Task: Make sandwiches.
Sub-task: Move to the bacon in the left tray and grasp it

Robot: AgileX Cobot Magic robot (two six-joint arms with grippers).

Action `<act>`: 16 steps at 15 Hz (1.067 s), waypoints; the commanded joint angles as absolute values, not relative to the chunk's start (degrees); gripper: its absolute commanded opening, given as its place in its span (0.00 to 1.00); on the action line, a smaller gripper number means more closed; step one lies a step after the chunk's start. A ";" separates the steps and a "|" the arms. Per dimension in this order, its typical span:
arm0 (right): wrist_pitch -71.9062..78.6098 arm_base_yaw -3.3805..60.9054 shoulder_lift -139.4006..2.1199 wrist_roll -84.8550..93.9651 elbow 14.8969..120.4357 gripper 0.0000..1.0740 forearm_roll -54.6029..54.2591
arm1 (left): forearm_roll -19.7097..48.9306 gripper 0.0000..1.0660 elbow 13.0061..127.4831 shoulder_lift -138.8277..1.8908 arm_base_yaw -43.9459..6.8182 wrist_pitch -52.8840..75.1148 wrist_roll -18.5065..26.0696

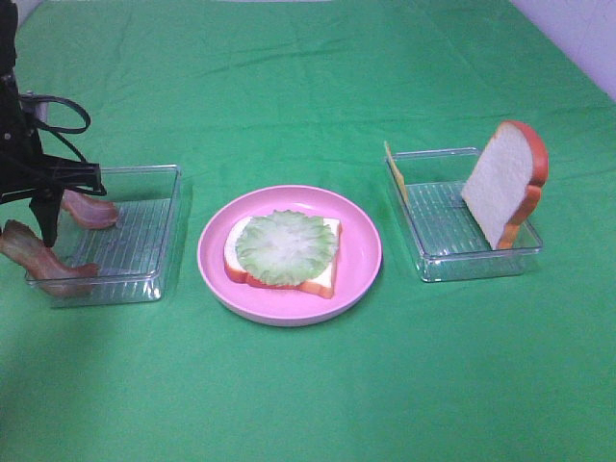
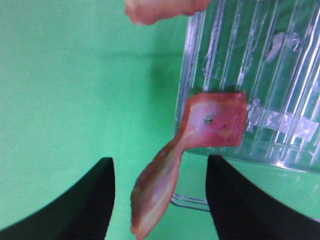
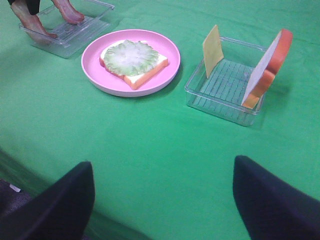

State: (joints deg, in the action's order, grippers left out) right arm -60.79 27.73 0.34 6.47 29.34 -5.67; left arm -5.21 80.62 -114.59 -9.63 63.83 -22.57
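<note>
A reddish-brown bacon strip (image 2: 215, 120) is draped over the clear plastic tray's (image 2: 260, 50) rim between the left hand's (image 2: 159, 160) parted fingers (image 2: 95, 200) (neither touched). The right hand (image 3: 162, 162) is held wide apart above open green worktop (image 3: 150, 130).

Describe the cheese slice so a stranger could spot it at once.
From the pink plate at the centre, go to the clear tray on its right in the high view. The cheese stands at the tray wall nearest the plate: thin and yellow, unlike the thick white bread slice opposite.
</note>
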 commanded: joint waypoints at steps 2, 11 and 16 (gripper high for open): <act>-60.73 27.62 1.15 7.33 29.11 0.68 -5.79 | -5.16 0.50 80.73 -116.14 -9.57 63.03 -22.06; -60.73 27.62 1.15 7.33 29.11 0.68 -5.79 | -5.73 0.17 81.25 -116.31 -9.57 62.11 -22.06; -60.73 27.62 1.15 7.33 29.11 0.68 -5.79 | -4.30 0.00 81.25 -116.08 -9.57 62.05 -22.12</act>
State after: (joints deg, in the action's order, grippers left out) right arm -60.79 27.73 0.34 6.47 29.34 -5.67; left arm -4.64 81.13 -116.37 -9.63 62.17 -21.94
